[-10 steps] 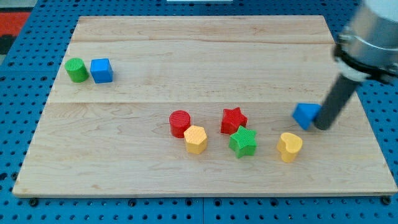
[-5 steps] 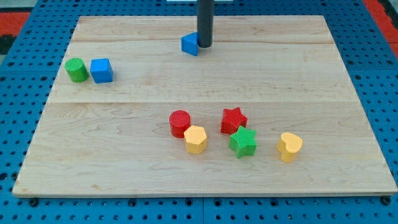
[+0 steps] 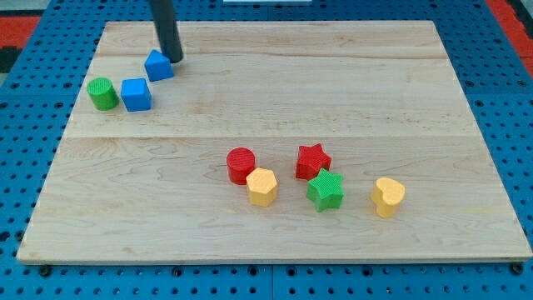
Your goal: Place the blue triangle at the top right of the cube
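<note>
The blue triangle (image 3: pixel 158 65) lies near the view's top left, just up and to the right of the blue cube (image 3: pixel 136 94), a small gap between them. My tip (image 3: pixel 174 59) stands right beside the triangle, on its right edge, seemingly touching it. The rod rises from there out of the view's top.
A green cylinder (image 3: pixel 102 93) sits against the cube's left side. Lower in the middle are a red cylinder (image 3: pixel 241 165), a yellow hexagon (image 3: pixel 261 186), a red star (image 3: pixel 312 160), a green star (image 3: pixel 325 190) and a yellow heart (image 3: pixel 387 197). The wooden board (image 3: pixel 275 92) rests on a blue pegboard.
My tip has pushed the blue triangle from the right side of the board, up along the top and leftward, to beside the blue cube. The other blocks have not moved.
</note>
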Robot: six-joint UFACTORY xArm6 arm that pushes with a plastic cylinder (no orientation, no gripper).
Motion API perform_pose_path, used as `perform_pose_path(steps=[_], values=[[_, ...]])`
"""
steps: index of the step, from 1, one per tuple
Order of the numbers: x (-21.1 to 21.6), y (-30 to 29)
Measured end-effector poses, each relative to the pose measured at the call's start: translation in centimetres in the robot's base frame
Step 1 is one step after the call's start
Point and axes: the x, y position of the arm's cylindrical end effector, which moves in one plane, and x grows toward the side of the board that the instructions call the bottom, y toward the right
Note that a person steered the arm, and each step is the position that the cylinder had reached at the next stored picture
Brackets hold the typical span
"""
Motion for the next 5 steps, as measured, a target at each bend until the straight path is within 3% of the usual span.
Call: perform_pose_path(steps=[5], values=[[0.5,-0.8]])
